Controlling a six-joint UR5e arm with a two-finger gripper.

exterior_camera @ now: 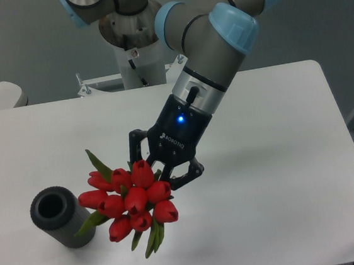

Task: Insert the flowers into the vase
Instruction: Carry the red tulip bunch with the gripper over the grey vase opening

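Above the bench (281, 159) my claw (157, 166) grips the flowers (133, 197), buds toward me, with the vase (58, 216) at their nine o'clock.

Vase (59, 216) stands on table (281, 159), front left. Flowers (131, 199) just right of vase, heads toward camera, leaf reaching its side. Gripper (161, 167) behind and right of flowers, at their stem end.
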